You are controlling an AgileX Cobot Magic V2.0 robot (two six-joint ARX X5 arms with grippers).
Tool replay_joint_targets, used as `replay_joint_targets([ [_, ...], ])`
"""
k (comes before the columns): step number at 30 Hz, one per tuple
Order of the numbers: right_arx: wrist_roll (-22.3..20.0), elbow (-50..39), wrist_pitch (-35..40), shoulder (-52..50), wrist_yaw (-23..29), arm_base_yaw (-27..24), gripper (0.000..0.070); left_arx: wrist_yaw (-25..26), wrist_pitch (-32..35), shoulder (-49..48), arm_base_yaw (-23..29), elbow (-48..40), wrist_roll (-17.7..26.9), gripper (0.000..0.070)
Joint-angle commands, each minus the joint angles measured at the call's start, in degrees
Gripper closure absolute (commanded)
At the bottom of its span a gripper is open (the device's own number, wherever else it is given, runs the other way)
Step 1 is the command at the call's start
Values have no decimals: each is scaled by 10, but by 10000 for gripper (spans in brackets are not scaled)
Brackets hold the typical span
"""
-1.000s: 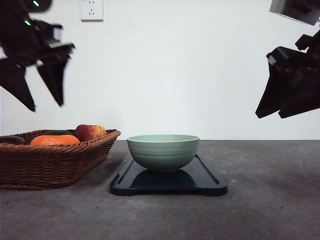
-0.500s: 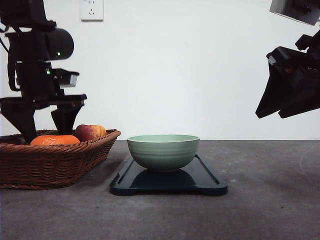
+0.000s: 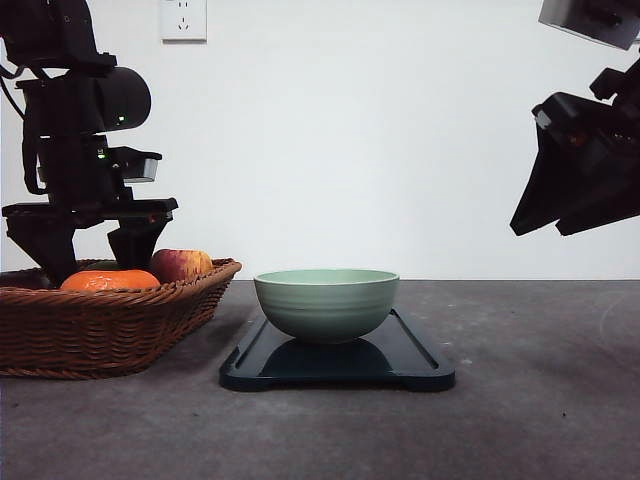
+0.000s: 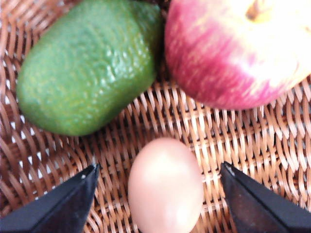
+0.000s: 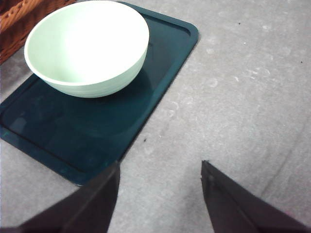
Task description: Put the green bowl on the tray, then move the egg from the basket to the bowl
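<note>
Fingers [image 4: 63, 206] of the left gripper [image 4: 160, 199] stand spread apart, one on each side of the egg [image 4: 165, 187], with a gap of bare wicker between each tip and the shell; nothing is grasped. Egg lies on the floor of the basket [image 3: 150, 320], near a green avocado [image 4: 90, 65] and a red-yellow apple [image 4: 238, 48], touching neither. Front view places the left gripper [image 3: 90, 245] lowered inside the basket, beside the apple [image 3: 180, 264] and behind an orange fruit [image 3: 108, 281].

Green bowl [image 3: 326, 303] sits upright on the tray [image 3: 410, 365], toward the end of the tray nearer the basket; bowl interior is bare in the right wrist view [image 5: 87, 46]. Tray [image 5: 73, 141] rests flat on the grey table [image 3: 540, 400], just beside the basket, not touching it.

Right gripper [image 5: 160, 194] hangs raised, well apart from the basket, beyond the tray's far end. Its fingers [image 5: 228, 204] are parted and hold nothing.
</note>
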Motion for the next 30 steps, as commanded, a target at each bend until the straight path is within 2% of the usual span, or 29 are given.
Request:
replay_joint_targets([
  [1,-4,1,7,3,2,2,371,-3,3,11,-2,15,5,199],
  [30,-4,1,14,3,2,2,371,-3,-3,31,-3,15,1,199],
])
